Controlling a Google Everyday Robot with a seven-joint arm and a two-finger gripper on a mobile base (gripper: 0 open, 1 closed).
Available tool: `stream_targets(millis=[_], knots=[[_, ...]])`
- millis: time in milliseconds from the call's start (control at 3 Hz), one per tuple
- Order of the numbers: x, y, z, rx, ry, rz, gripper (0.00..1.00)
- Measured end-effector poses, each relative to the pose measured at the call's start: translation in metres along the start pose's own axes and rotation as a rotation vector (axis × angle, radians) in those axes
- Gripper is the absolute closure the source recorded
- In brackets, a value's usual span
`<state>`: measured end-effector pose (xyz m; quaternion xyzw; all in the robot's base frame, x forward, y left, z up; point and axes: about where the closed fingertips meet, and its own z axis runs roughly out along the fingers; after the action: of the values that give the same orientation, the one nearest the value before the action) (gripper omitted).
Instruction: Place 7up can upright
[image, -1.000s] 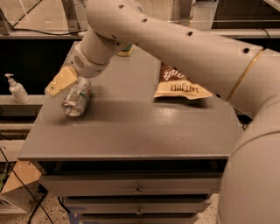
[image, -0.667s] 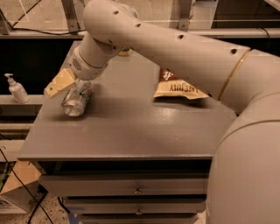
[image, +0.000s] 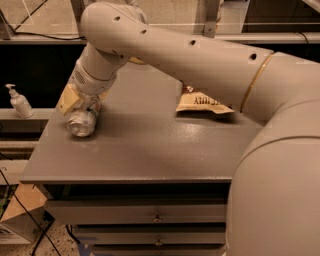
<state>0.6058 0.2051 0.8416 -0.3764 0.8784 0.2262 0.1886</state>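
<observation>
The gripper (image: 81, 111) and 7up can (image: 81, 123) block the left edge of the table (image: 150, 150); the chip bag (image: 202, 102) lies toward the back right corner; the arm (image: 190, 50) spans the back edge; the front half lies open.

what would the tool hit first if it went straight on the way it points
The tool, low at the left of the grey tabletop, points down and is closing around the 7up can at its tip. Going straight on, the fingers would probably meet that tabletop first, near its left edge; the gap is unclear.
</observation>
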Motion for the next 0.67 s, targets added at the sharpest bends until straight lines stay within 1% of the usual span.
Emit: stream_targets(millis=[333, 667], knots=[[-0.0063, 0.0062, -0.0058, 0.031, 0.001, -0.015, 0.62], [-0.0138, 0.0112, -0.0063, -0.036, -0.067, -0.030, 0.85]])
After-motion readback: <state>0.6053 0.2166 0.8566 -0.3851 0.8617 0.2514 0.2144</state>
